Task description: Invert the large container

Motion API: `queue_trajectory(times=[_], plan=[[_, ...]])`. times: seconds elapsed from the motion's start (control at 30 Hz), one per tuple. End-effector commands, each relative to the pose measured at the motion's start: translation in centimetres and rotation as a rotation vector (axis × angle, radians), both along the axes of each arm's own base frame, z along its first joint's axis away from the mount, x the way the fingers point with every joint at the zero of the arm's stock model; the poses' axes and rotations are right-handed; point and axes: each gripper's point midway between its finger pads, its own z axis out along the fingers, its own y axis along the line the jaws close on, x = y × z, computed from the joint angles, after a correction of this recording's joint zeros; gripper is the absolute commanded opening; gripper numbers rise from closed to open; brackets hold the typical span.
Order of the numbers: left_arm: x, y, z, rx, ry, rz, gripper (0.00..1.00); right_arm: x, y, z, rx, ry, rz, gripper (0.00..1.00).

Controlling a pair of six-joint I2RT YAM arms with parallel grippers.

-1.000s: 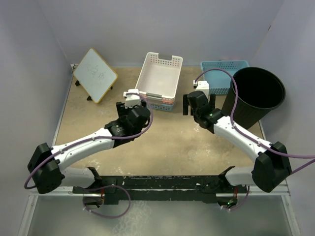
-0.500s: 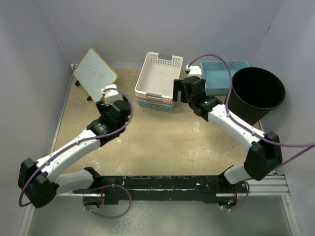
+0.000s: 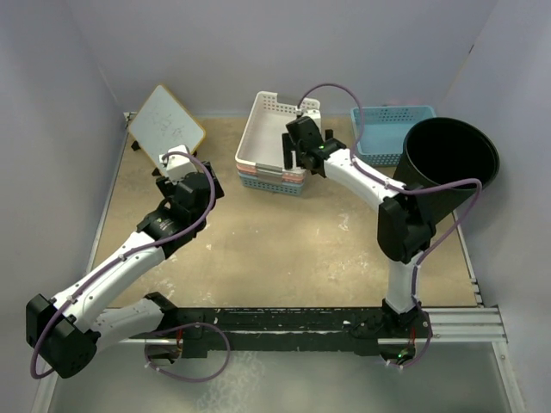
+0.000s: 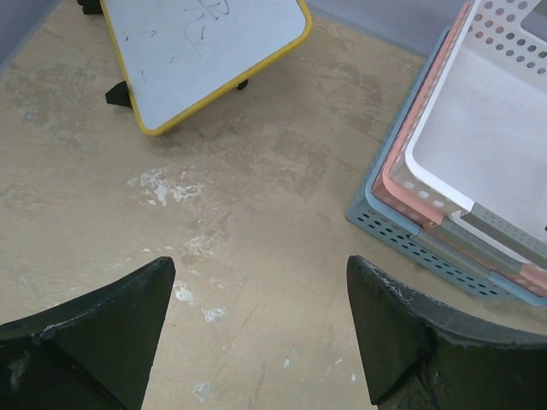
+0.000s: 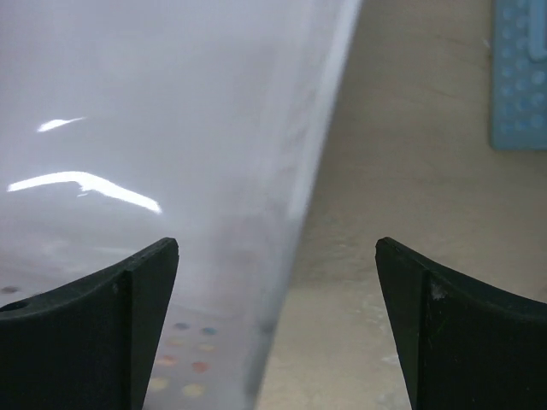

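The large black container (image 3: 449, 163) stands at the far right of the table with its open mouth up; it shows only in the top view. My right gripper (image 3: 295, 159) is open and empty, well left of the container, over the right rim of the white basket (image 3: 274, 133). In the right wrist view the gripper (image 5: 278, 325) straddles that basket's blurred white wall (image 5: 171, 171). My left gripper (image 3: 178, 172) is open and empty at the left of the table, far from the container, and hangs over bare table in the left wrist view (image 4: 261, 333).
The white basket sits on a stack of pink and blue-grey baskets (image 4: 427, 213) at the back centre. A blue basket (image 3: 387, 129) lies between the stack and the container. A yellow-framed whiteboard (image 3: 164, 129) leans at the back left. Walls close in three sides.
My right gripper has swung left and back, from beside the container to over the white basket. My left gripper has moved left towards the whiteboard. Both stayed open.
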Motion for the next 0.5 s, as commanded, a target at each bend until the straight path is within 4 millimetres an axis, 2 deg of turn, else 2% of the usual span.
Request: queue_trajectory(times=[0.0, 0.07, 0.13, 0.23, 0.33, 0.4, 0.47], plan=[[0.2, -0.3, 0.3, -0.038, -0.014, -0.006, 0.79, 1.0, -10.0, 1.6, -0.195, 0.026, -0.223, 1.00], [0.4, -0.8, 0.1, -0.043, -0.008, -0.021, 0.79, 1.3, -12.9, 1.9, -0.190, 0.054, -0.296, 1.00], [0.8, -1.4, -0.1, -0.050, -0.001, -0.038, 0.79, 1.8, -13.6, 4.3, -0.210, -0.006, -0.317, 1.00], [1.1, -1.8, -0.1, -0.061, -0.002, -0.047, 0.79, 2.1, -9.1, 7.0, -0.111, -0.081, -0.170, 1.00], [1.3, -1.9, 0.2, -0.064, -0.009, -0.044, 0.79, 1.0, -2.7, 9.4, -0.109, -0.172, -0.006, 1.00], [1.2, -1.7, 0.4, -0.061, -0.011, -0.036, 0.79, 0.6, 1.1, 10.0, -0.083, -0.200, 0.111, 1.00], [1.1, -1.4, 0.5, -0.056, -0.014, -0.024, 0.79, 0.4, 4.2, 9.1, -0.024, -0.190, 0.238, 0.99]])
